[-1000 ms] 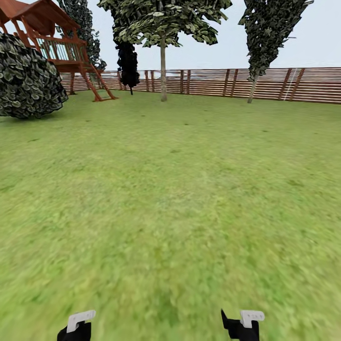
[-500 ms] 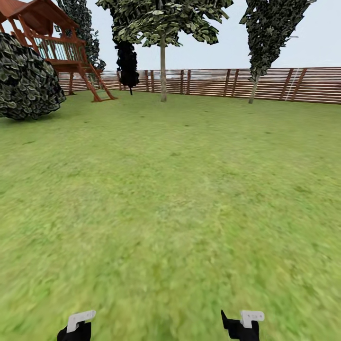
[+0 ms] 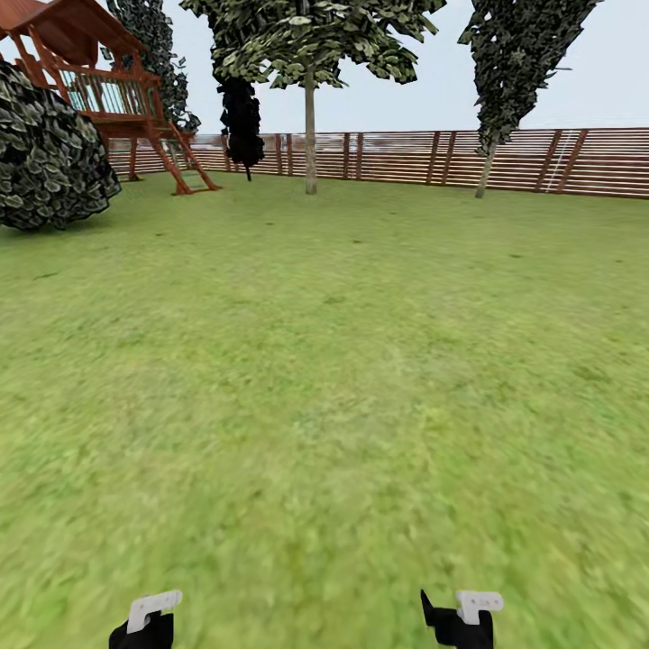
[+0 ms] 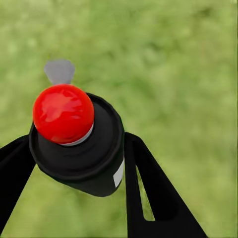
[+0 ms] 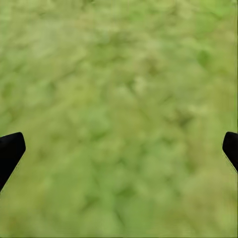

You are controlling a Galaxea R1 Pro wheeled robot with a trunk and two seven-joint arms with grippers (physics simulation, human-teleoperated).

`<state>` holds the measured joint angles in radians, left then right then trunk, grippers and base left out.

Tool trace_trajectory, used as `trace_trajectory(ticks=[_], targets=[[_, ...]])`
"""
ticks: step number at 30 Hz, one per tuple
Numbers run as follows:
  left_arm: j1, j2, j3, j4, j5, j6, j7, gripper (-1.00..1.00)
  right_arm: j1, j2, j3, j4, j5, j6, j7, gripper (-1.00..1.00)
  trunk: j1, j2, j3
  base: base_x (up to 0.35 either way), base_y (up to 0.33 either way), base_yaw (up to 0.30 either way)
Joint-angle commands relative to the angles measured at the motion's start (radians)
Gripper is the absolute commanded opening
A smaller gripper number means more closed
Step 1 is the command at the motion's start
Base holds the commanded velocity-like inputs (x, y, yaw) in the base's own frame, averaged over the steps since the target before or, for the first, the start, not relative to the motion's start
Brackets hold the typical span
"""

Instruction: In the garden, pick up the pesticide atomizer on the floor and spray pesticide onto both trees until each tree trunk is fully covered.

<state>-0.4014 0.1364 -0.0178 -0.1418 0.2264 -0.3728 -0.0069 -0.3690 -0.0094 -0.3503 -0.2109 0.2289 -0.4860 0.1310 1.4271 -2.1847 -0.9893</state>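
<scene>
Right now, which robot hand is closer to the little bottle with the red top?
Left. The left gripper is closed around the bottle; the right gripper hangs open over grass.

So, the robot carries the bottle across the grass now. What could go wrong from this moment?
1. The atomizer sits between the left gripper's fingers with its red top leaning to one side; a bump on the lawn might shift it further or let it slip.
2. The two tree trunks stand far off by the fence; spraying from here would probably miss.
3. The right gripper is open over grass and cannot steady the bottle.
</scene>
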Motion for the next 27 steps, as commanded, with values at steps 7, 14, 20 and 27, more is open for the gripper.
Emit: trace_trajectory(ticks=[7,14,20,27], targets=[[-0.001,0.0,-0.002,0.001,0.005,-0.003,-0.001,-1.0,-0.001,0.0,-0.009,0.001,0.006,-0.003,0.006,1.0,0.0,0.0,-0.001,0.339,0.0,0.0],[-0.001,0.0,-0.002,0.001,0.005,-0.003,-0.001,-1.0,-0.001,0.0,-0.009,0.001,0.006,-0.003,0.006,1.0,0.0,0.0,-0.001,0.339,0.0,0.0],[-0.001,0.0,-0.002,0.001,0.005,-0.003,-0.001,-1.0,0.0,0.0,-0.009,0.001,0.007,-0.003,0.006,1.0,0.0,0.0,-0.001,0.339,0.0,0.0],[-0.001,0.0,-0.002,0.001,0.005,-0.003,-0.001,-1.0,-0.001,0.005,-0.009,0.022,0.004,-0.003,0.003,1.0,0.0,0.0,-0.001,0.339,0.0,0.0]])
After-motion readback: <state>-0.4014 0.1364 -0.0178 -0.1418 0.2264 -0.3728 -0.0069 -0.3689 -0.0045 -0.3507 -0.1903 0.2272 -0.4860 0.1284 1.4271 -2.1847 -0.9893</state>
